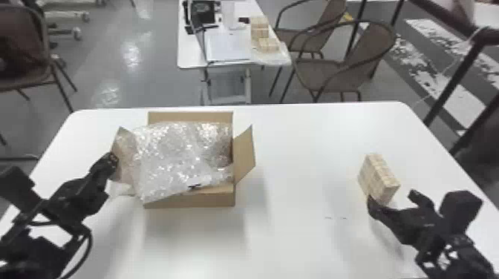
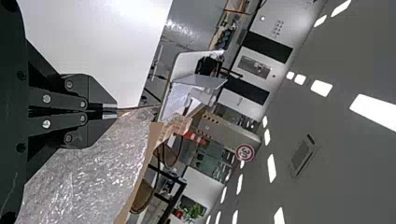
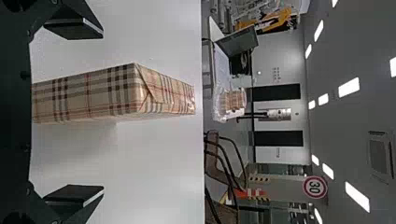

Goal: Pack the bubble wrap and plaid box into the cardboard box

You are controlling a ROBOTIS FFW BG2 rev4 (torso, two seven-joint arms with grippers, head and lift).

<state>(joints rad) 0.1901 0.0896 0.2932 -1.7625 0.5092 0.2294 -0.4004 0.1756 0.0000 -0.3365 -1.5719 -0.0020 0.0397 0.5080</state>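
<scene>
On the counter (image 1: 297, 156), bubble wrap (image 1: 174, 152) heaps the cardboard box (image 1: 215, 199) at 10 o'clock, pinched by the left claw (image 1: 113, 160); the right claw (image 1: 391, 198) gapes wide beside the plaid box (image 1: 377, 176), 3 o'clock.

This appears to be a lab or workshop hall: beyond the white worktable (image 1: 297, 241), a glossy grey floor (image 1: 111, 66) runs to a desk (image 1: 191, 55) at twelve o'clock in the head view, with chairs at ten (image 1: 22, 48) and one (image 1: 334, 74). The right wrist view adds strip lights (image 3: 357, 197), a round "30" sign (image 3: 315, 187) and a red-and-white barrier (image 3: 250, 192).
</scene>
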